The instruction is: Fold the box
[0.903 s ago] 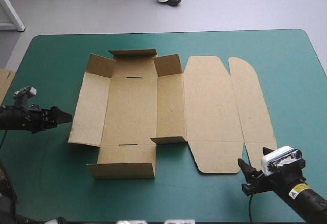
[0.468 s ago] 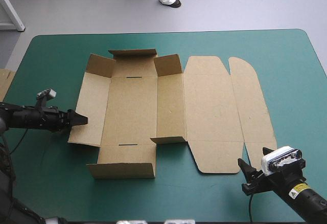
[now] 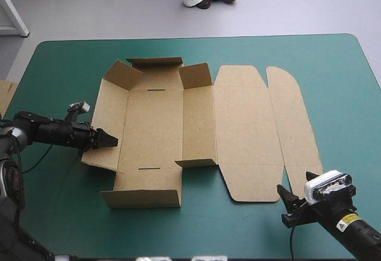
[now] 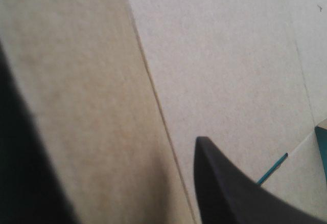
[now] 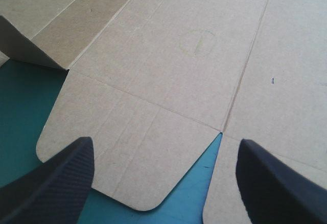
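The brown box point(image 3: 196, 124) lies as a cut sheet in the middle of the table, its short flaps partly raised and its lid panels flat to the right. Its left wall point(image 3: 107, 115) is tilted up a little. My left gripper point(image 3: 110, 140) is at that wall's lower part, touching it. In the left wrist view its black fingers stand apart, so the left gripper point(image 4: 122, 183) is open, and brown board point(image 4: 219, 55) fills everything ahead. My right gripper point(image 3: 286, 204) is open near the table's front right, just short of the lid's rounded flap point(image 5: 127, 157), with nothing between its fingers point(image 5: 56, 183).
An edge of more brown board point(image 3: 5, 97) shows at the table's left edge. Bare teal-green cover point(image 3: 59, 64) runs around the box on the left, front and far right.
My left gripper has moved right from the table's left side to the box's left wall. That wall and its far corner flap have tipped upward. The right arm has not moved.
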Motion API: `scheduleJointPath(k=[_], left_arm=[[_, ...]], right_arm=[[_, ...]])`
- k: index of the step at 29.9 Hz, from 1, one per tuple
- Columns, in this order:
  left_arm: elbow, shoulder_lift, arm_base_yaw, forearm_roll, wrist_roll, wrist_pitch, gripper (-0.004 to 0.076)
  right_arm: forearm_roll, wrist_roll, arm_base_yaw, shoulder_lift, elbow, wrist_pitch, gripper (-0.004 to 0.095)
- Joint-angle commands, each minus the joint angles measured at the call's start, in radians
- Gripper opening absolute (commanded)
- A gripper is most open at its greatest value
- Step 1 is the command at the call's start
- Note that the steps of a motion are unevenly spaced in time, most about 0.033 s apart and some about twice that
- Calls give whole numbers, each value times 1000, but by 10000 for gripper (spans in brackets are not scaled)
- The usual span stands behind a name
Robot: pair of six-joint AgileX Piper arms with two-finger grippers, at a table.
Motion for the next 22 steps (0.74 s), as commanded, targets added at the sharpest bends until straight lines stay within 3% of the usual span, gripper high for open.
scheduleJointPath(k=[1, 3, 13, 22], left_arm=[[-20, -39, -19, -45, 0, 30, 79], [-20, -41, -21, -47, -3, 30, -12], [-82, -111, -75, -5, -52, 26, -10], [-338, -158, -244, 324, -309, 31, -10]], right_arm=[[12, -2, 3, 7, -30, -63, 723], [12, -2, 3, 7, -30, -63, 723], [8, -2, 3, 7, -32, -63, 723], [4, -2, 3, 7, -116, -55, 723]])
